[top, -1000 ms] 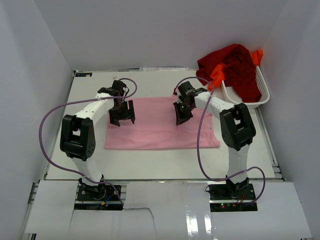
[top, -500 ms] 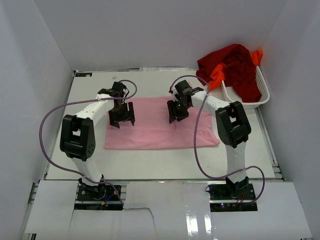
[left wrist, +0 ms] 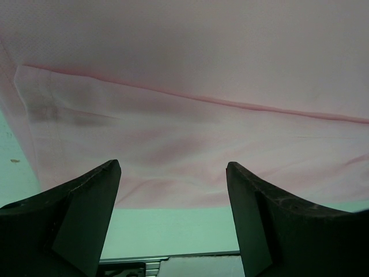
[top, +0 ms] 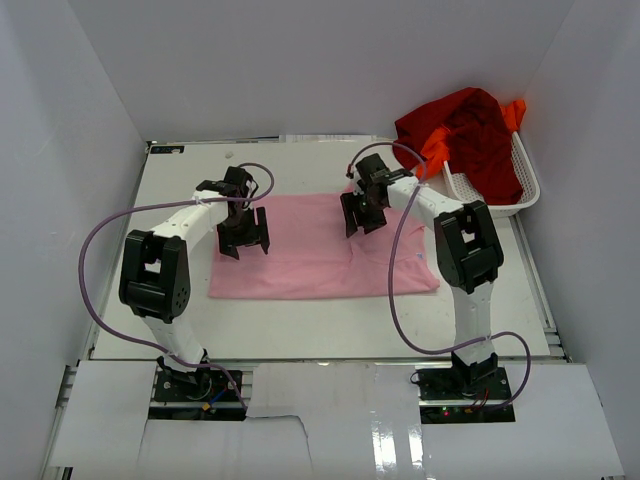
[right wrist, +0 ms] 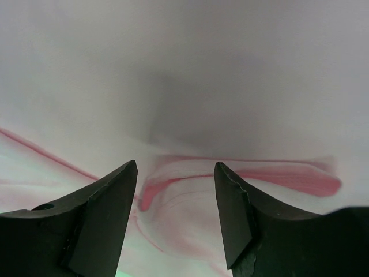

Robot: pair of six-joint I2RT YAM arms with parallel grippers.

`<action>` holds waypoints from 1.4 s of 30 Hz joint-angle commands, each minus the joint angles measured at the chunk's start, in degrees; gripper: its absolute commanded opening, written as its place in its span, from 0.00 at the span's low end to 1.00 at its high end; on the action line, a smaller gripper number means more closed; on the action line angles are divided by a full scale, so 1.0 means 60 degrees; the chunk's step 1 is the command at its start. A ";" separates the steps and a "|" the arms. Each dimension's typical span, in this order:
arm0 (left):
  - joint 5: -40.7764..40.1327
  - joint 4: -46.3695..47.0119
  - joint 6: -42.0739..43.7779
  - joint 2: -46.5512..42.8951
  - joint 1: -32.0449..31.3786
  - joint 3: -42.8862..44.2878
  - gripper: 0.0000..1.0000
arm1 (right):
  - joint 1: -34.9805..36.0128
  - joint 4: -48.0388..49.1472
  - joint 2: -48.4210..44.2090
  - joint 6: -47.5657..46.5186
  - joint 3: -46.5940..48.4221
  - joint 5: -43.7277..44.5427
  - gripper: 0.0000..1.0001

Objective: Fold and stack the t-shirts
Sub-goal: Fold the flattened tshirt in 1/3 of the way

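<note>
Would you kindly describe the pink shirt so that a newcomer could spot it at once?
Look at the white table: the pink shirt lies in its middle. It is spread mostly flat as one rough rectangle, whereas the dark red shirt and the orange shirt are bunched on the white basket at the far right corner.

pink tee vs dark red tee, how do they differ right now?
Pose: the pink t-shirt lies mostly flat as a rough rectangle, rumpled at its right end; the dark red t-shirt is crumpled in a heap.
Place: the pink one is on the table; the dark red one is piled on the white basket at the far right.
Shared: both are plain cloth.
</note>
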 commanded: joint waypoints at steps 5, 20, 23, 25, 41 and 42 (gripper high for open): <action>0.0139 0.0149 0.0092 -0.0652 0.0003 -0.0020 0.85 | -0.0412 -0.0450 -0.0424 -0.0283 0.0416 0.1034 0.63; 0.0154 0.0179 0.0107 -0.0667 0.0003 -0.0049 0.85 | -0.0603 -0.0509 -0.0482 -0.0298 0.0255 0.3173 0.61; 0.0169 0.0193 0.0121 -0.0637 0.0003 -0.0063 0.85 | -0.0647 -0.0509 -0.0497 -0.0284 0.0182 0.3466 0.60; 0.0183 0.0193 0.0121 -0.0623 0.0003 -0.0064 0.85 | -0.0691 -0.0509 -0.0453 -0.0298 0.0153 0.3525 0.58; 0.0154 0.0237 0.0136 -0.0637 0.0003 -0.0239 0.85 | -0.0925 -0.0479 -0.0321 -0.0269 0.0006 0.3204 0.16; 0.0140 0.0237 0.0150 -0.0652 0.0003 -0.0239 0.85 | -0.0954 -0.0465 -0.0321 -0.0269 0.0006 0.3174 0.17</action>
